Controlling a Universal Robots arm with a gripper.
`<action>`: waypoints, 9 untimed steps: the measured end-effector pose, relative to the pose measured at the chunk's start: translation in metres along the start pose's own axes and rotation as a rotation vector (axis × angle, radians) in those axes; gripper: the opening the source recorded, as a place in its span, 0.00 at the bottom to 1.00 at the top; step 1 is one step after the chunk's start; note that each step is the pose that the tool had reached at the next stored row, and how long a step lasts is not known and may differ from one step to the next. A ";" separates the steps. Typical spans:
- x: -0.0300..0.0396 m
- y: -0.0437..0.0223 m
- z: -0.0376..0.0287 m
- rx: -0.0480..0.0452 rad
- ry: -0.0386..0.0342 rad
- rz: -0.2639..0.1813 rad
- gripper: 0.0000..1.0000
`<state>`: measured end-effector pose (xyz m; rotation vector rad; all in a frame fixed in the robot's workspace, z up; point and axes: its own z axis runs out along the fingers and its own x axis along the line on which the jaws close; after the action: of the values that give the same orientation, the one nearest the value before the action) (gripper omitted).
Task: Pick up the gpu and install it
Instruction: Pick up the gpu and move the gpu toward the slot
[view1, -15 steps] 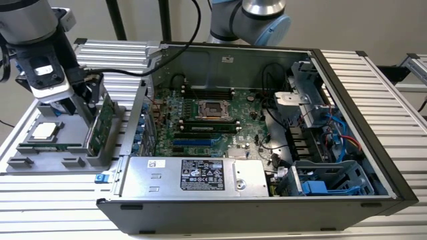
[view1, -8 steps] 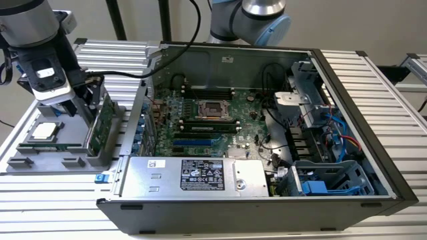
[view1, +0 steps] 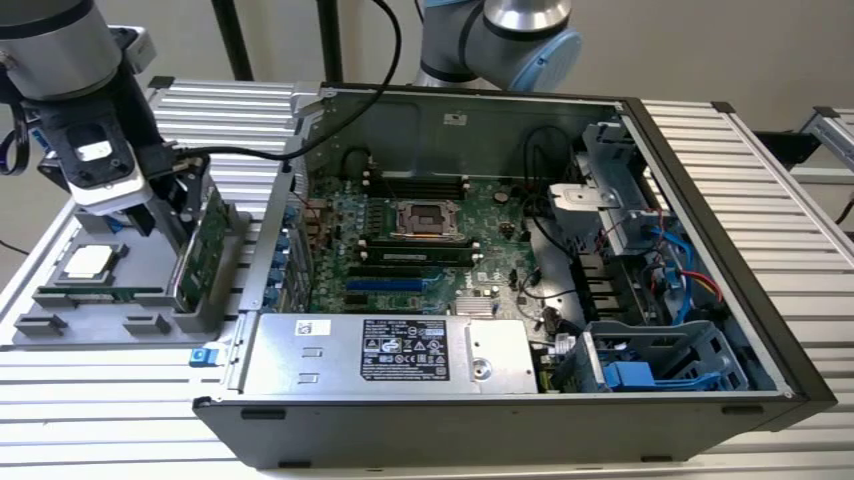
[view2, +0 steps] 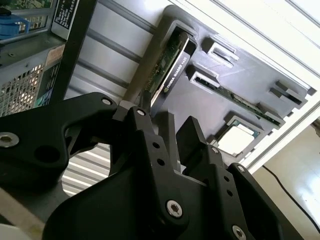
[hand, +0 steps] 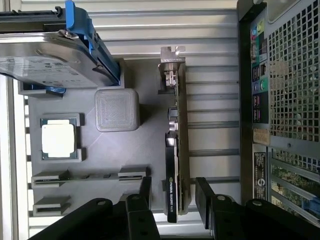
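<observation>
Loosely open fingers (hand: 204, 192) astride the upright gpu (hand: 172, 165).

The gpu (hand: 182, 140) has a matt black cooler (hand: 170, 172) and a bare silvery metal bracket (hand: 171, 55). The claw (hand: 174, 187) is matt black. The tray (hand: 150, 150) is smooth matt grey plastic, the counter (hand: 210, 30) ribbed pale metal, and the drive (hand: 45, 60) glossy metal.

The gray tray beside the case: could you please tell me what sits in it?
The gpu on edge, a processor, memory stick and hard drive; the drive hides the tray behind it.
</observation>
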<state>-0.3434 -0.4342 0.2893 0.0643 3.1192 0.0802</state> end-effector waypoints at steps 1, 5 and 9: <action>0.0000 0.0000 0.0005 0.0000 0.0000 0.000 1.00; 0.0001 -0.0001 0.0025 0.0000 -0.0001 0.000 1.00; 0.0001 -0.0003 0.0045 0.0000 0.0000 0.000 1.00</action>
<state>-0.3434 -0.4342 0.2848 0.0643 3.1192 0.0802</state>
